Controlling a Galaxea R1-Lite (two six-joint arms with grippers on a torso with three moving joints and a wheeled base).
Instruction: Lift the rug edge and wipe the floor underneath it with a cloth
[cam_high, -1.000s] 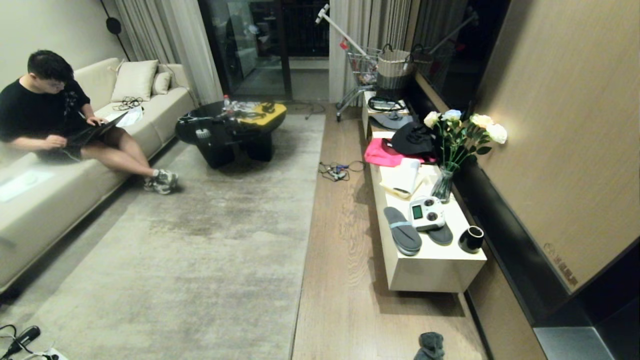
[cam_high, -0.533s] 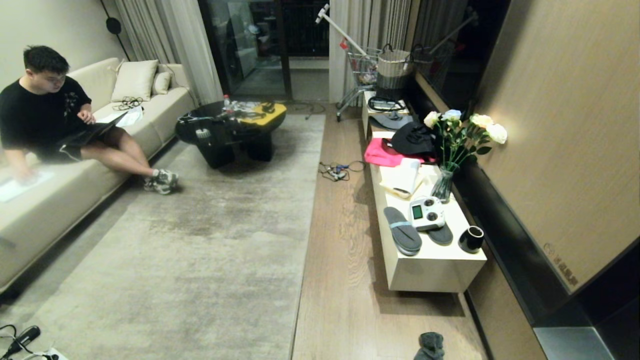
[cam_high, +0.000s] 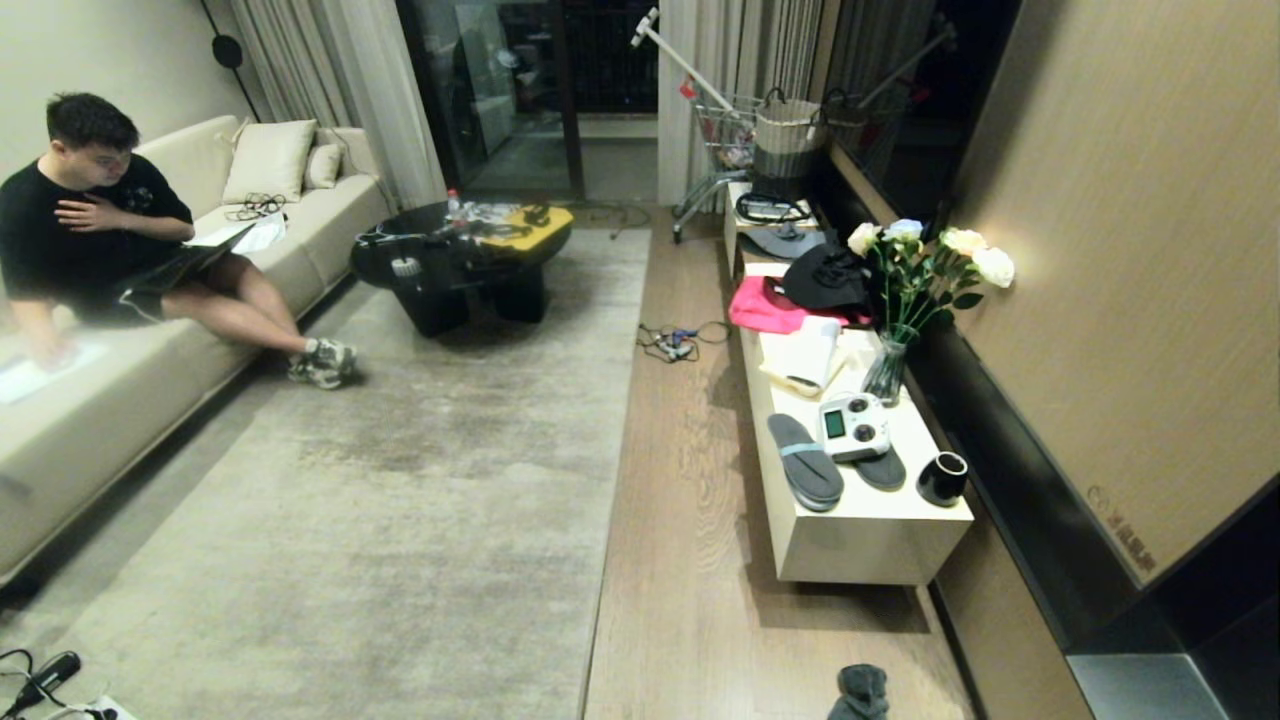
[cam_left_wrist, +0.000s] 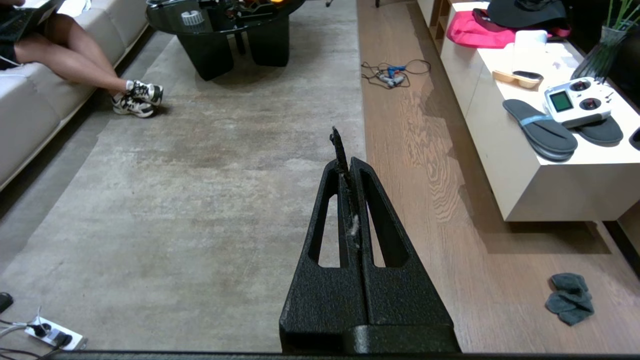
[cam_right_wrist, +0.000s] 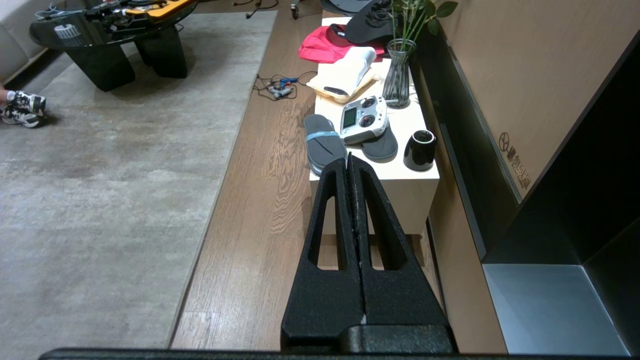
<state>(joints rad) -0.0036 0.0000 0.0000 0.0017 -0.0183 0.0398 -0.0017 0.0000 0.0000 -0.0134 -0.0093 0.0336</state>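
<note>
The rug edge (cam_high: 612, 470) runs left of the bare floor (cam_high: 690, 520); the cloth (cam_high: 860, 692) lies on that floor, before the bench (cam_high: 860, 540).

Floor (cam_high: 690, 560) strip runs open between rug edge (cam_high: 610, 480) and low cabinet (cam_high: 860, 545); cable tangle (cam_high: 672, 342) lies across far end.

Wood floor (cam_high: 690, 560) with a big rug (cam_high: 400, 520) over its left part
The rug edge (cam_high: 615, 470) runs straight along bare planks; on these lie the cloth (cam_high: 862, 692) by the near edge, a cable tangle (cam_high: 675, 342) farther back, and a low white cabinet (cam_high: 860, 540) along the right side
</note>
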